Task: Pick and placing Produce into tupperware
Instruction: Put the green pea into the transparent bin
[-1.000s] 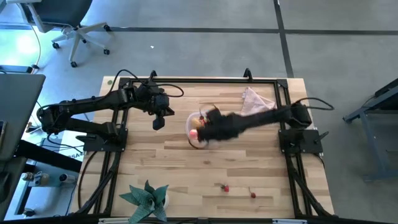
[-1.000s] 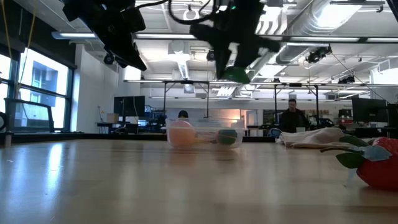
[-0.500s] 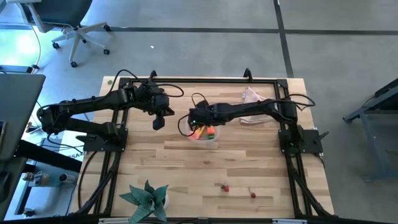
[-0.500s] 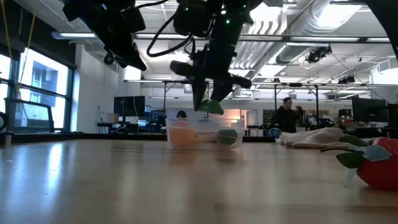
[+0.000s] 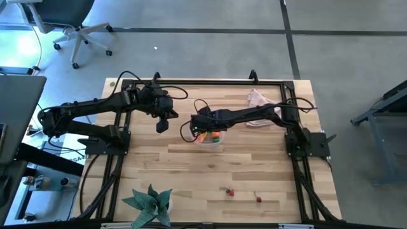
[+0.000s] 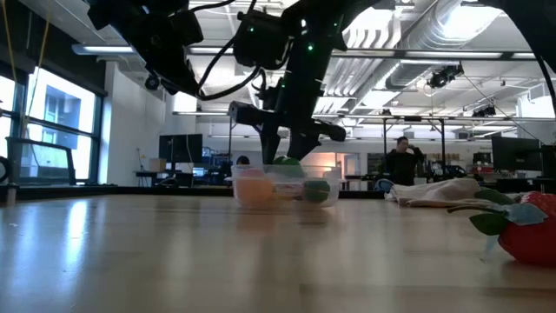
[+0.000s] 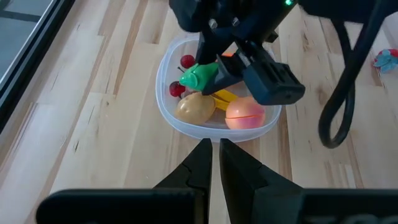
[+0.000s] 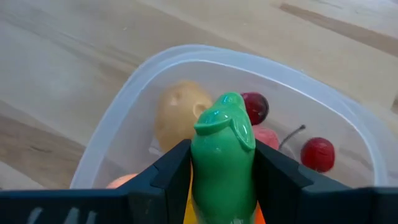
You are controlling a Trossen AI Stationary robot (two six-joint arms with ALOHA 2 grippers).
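- The tupperware [image 5: 205,134] sits on the wooden table [image 5: 191,172], about midway between the two arm bases, and is the landmark for everything below.
- The right gripper [image 8: 222,163] hangs directly over the tupperware's open top, its two dark fingers [image 8: 171,167] pinching a green pepper [image 8: 224,155] from both sides.
- The green pepper is held just above the container's contents, at about rim height in the low view [image 6: 287,163].
- Inside the tupperware lie a tan potato [image 7: 194,107], a pink-red piece [image 7: 245,113], yellow sticks [image 7: 222,96] and red cherries [image 8: 318,152].
- The left gripper [image 7: 215,155] hovers near the tupperware, on the side toward the left arm's base, its fingers pressed almost together with only a thin slit between them, holding nothing.
- Two small red pieces [image 5: 229,191] lie on the table well apart from the tupperware, toward the front edge.
- A pinkish-beige cloth [image 5: 257,100] lies beyond the tupperware, toward the right arm's base.
- A green leafy plant [image 5: 150,203] stands at the table's front edge, far from the tupperware.
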